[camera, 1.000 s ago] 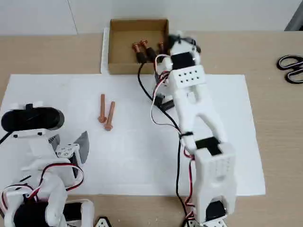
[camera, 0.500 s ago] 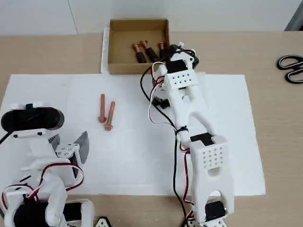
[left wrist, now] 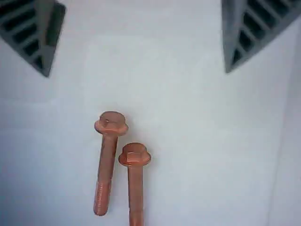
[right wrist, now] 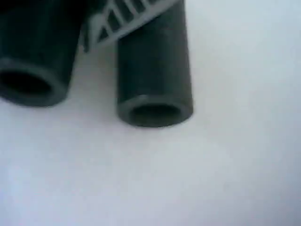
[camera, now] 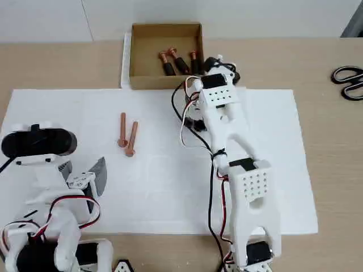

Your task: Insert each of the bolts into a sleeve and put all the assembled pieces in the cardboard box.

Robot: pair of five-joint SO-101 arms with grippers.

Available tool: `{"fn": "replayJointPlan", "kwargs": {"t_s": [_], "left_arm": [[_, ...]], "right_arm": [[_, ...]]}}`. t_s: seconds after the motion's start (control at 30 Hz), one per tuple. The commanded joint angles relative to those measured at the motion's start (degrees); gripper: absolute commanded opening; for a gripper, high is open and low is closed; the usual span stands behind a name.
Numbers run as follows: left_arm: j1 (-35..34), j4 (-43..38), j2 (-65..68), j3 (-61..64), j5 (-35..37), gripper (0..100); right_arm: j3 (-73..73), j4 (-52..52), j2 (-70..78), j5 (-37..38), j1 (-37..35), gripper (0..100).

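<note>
White paper (camera: 159,187) covers the table (camera: 317,62); left gripper (left wrist: 138,69) gapes wide, two copper bolts (left wrist: 107,160) just ahead of it. Right gripper (right wrist: 117,21) hangs over two black sleeves (right wrist: 154,70), grip unreadable.

wooden table (camera: 317,62): white paper sheet (camera: 153,187), cardboard box (camera: 148,83), scissors (camera: 349,79)

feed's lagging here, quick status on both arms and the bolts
Left gripper open, over two loose bolts on the paper. Right gripper by two sleeves. Three assembled pieces in the cardboard box. Nothing blocking the bolts.
</note>
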Motion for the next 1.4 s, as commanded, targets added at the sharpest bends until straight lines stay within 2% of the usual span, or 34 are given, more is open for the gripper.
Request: {"fn": "replayJointPlan", "kwargs": {"t_s": [0.0, 0.13, 0.37, 0.47, 0.7, 0.83, 1.07, 1.2, 1.37], "left_arm": [[-0.26, -0.62, -0.18, -0.31, 0.09, 22], [-0.26, -0.62, -0.18, -0.31, 0.09, 22], [-0.26, -0.70, -0.18, -0.31, 0.09, 22], [-0.26, -0.70, 0.18, -0.31, 0.09, 22], [-0.26, -0.79, 2.81, -0.92, -0.18, 22], [-0.26, 0.70, 13.45, -7.25, -0.18, 22], [-0.26, 1.05, 39.21, -24.31, -0.18, 22], [0.00, 1.05, 55.03, -31.87, 0.09, 22], [0.09, 0.88, 72.26, -38.73, 0.18, 19]], "right_arm": [[0.35, 0.04, 0.22, 0.09, 1.63, 8.4], [0.35, 0.31, 0.22, 0.18, 1.63, 0.4], [0.26, 8.40, -1.80, 0.53, 1.63, 0.3], [0.35, 12.44, -7.52, 4.92, 2.42, 0.3], [0.53, 12.53, -18.24, 19.52, 6.55, 0.3], [0.53, 12.53, -20.97, 28.48, 6.81, 0.3], [0.44, 11.74, -22.90, 38.77, 6.64, 0.3], [0.62, 12.18, -22.11, 48.70, 6.55, 0.3], [0.62, 12.53, -22.29, 50.02, 6.46, 0.4]]}}
